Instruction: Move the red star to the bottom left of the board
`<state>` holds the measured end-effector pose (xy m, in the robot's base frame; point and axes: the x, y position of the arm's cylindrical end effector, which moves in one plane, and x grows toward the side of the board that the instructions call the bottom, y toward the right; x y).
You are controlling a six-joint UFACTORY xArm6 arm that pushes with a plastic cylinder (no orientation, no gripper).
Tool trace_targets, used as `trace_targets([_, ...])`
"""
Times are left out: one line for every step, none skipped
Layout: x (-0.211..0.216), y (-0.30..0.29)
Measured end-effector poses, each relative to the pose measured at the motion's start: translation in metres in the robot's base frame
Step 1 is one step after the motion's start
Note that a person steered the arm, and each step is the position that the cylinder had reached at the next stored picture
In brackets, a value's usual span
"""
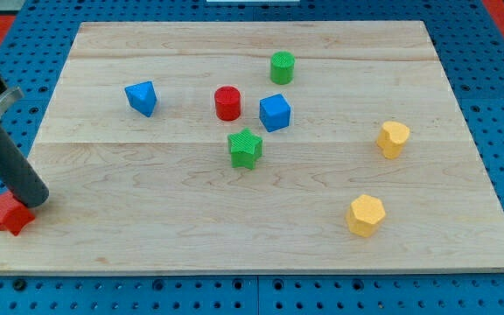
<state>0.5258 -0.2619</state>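
The red star (7,213) sits at the view's bottom left, on the left edge of the wooden board (261,227), partly hanging over onto the blue pegboard. My rod comes down from the view's upper left, and my tip (33,200) rests just right of and touching the red star. A red cylinder (227,103) stands near the board's middle top.
A blue triangular block (142,98) lies left of the red cylinder. A blue cube (275,112), a green cylinder (282,67) and a green star (245,148) cluster mid-board. A yellow heart and a yellow hexagonal block sit at right, the heart higher (393,139), the hexagon lower (366,215).
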Motion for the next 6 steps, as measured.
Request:
trace_targets([-0.023,-0.001])
trace_targets([-0.024,-0.034])
trace_targets([-0.023,-0.043])
trace_targets([-0.002,-0.043])
trace_targets([0.024,-0.042])
trace_targets([0.036,-0.042])
